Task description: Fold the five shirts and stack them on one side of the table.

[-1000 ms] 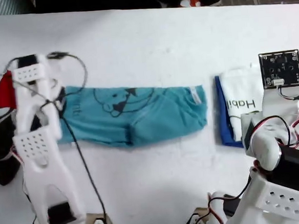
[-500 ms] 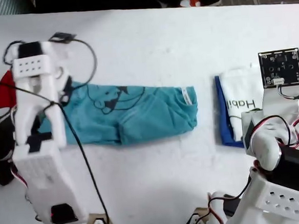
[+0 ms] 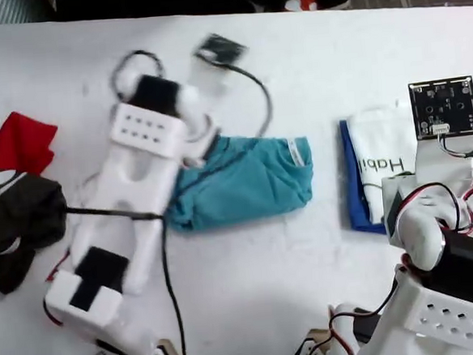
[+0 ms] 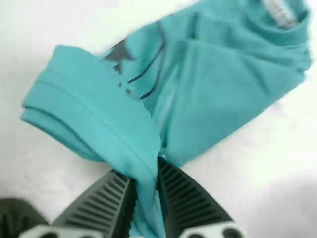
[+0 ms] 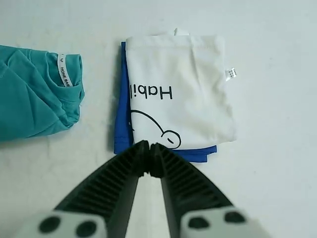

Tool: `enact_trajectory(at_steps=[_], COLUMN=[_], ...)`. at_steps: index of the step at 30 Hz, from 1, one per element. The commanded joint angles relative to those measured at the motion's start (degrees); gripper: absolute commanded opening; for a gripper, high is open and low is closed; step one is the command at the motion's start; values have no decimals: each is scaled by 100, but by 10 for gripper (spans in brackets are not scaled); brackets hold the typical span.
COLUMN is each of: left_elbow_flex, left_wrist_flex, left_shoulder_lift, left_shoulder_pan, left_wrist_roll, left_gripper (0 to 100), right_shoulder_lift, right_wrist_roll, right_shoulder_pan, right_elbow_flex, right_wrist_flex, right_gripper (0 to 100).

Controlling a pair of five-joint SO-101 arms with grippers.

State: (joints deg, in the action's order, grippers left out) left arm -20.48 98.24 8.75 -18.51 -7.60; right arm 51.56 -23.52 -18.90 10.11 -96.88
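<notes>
we hold a hem fold of the teal shirt [image 3: 253, 180], lying at centre frame in the high view, with the left gripper [image 4: 146, 171] clamped tight on it. the right gripper [image 5: 148, 151] is closed, empty. risk: the thin pinch slips and the fold lands skewed.

We found the half-folded shirt [image 3: 253, 180] at the middle of the table [image 3: 293, 60], its edge in the left gripper [image 4: 146, 171], a stack of two folded shirts [image 3: 378, 167] to its right and apart, the right gripper [image 5: 148, 148] before that stack, a heap of shirts [image 3: 15, 201] at the left edge.
</notes>
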Motion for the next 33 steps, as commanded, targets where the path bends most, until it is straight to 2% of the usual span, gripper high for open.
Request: enact_trajectory(at_steps=[1, 9, 17, 20, 30, 33], left_elbow_flex=[-193, -193, -413, -862, -2514, -3086], left_wrist_flex=[-387, -1213, -1864, -1890, -1846, -1415], left_shoulder_lift=[-31, 796, 1288, 1499, 2941, 3240], left_shoulder_pan=[-532, -1095, -1455, -1464, -1807, -1824], left_wrist_roll=[132, 176, 967, 1248, 1275, 1284], left_gripper=[22, 22, 22, 22, 32, 150], right_shoulder_lift=[40, 40, 40, 40, 40, 40], right_wrist_roll=[-18, -18, -9, -9, -35, -35], right_shoulder_pan=[-31, -48, -48, -48, -48, -48], right_elbow_flex=[-35, -35, -35, -35, -35, -35], right_wrist_flex=[57, 48, 48, 48, 48, 40], right_gripper=[18, 18, 18, 18, 18, 18])
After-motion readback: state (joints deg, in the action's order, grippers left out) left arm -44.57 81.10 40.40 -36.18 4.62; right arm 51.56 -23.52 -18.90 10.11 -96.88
